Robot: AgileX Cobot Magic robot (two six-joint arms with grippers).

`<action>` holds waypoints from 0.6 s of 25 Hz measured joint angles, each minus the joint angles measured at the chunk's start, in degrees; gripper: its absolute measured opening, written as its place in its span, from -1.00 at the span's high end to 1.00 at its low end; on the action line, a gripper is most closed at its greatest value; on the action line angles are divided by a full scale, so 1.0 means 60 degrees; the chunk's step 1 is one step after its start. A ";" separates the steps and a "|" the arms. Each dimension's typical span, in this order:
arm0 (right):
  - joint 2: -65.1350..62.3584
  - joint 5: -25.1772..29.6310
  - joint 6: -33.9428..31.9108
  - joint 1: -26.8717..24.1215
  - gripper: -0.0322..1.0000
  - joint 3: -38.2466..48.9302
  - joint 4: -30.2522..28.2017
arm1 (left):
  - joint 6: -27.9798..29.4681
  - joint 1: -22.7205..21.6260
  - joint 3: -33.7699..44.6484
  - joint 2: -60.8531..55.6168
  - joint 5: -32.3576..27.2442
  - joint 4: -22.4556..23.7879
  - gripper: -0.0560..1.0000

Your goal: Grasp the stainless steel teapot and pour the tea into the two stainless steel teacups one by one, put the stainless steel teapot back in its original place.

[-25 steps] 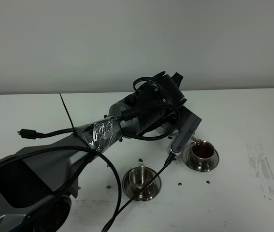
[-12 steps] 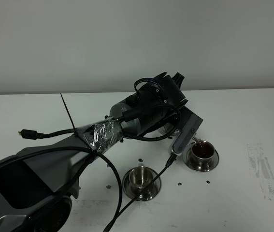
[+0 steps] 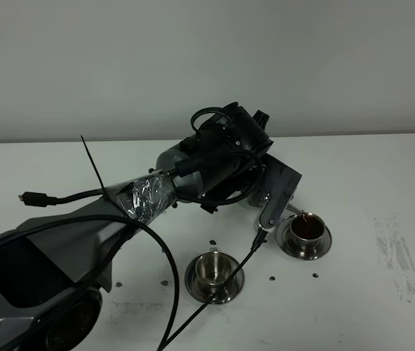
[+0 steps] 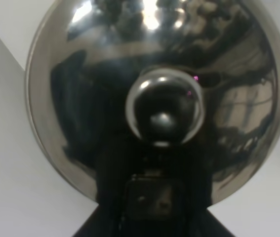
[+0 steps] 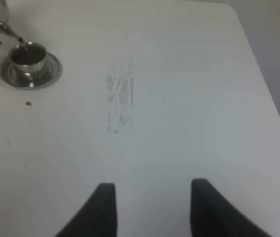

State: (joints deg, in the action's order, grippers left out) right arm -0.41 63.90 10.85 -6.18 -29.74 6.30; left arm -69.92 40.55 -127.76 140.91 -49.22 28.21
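My left gripper (image 4: pixel 152 200) is shut on the stainless steel teapot (image 4: pixel 159 64), whose lid and knob fill the left wrist view. In the high view the left wrist (image 3: pixel 225 157) hides most of the pot. Only the thin spout (image 3: pixel 300 214) shows, tipped over the right teacup (image 3: pixel 306 232), which holds reddish-brown tea (image 3: pixel 307 228). That cup (image 5: pixel 28 58) and the spout (image 5: pixel 10 32) also show in the right wrist view. The second teacup (image 3: pixel 214 270) stands on its saucer nearer the front, with no tea visible in it. The teapot's round plate is hidden. My right gripper (image 5: pixel 154 207) is open above bare table.
The white table (image 3: pixel 383 183) has a scuffed grey patch (image 3: pixel 394 252) at the right, which also shows in the right wrist view (image 5: pixel 120 98). Small dark specks (image 3: pixel 315 275) lie around the cups. A loose black cable (image 3: pixel 170 278) hangs from the left arm beside the front cup.
The left arm's wrist has shifted slightly left and back. The spout stays over the right cup. The right gripper's earlier state is not shown.
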 joint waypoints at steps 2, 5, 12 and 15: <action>0.0000 0.0000 0.0000 0.0000 0.28 0.0000 0.0000 | 0.0005 -0.0099 0.0000 0.0000 -0.0047 -0.0127 0.51; 0.0000 0.0000 0.0000 0.0000 0.28 0.0000 0.0000 | 0.0011 -0.0236 0.0000 0.0000 -0.0066 -0.0393 0.51; 0.0000 0.0000 0.0000 0.0000 0.28 0.0000 0.0000 | 0.0017 -0.0441 0.0000 -0.0043 0.0002 -0.1609 0.51; 0.0000 0.0000 0.0000 0.0000 0.28 0.0000 0.0000 | 0.0038 -0.0473 0.0000 -0.0212 -0.0042 -0.1785 0.51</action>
State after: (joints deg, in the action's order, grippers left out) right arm -0.41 63.90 10.85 -6.18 -29.74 6.30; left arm -69.69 37.72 -127.76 139.64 -49.47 17.50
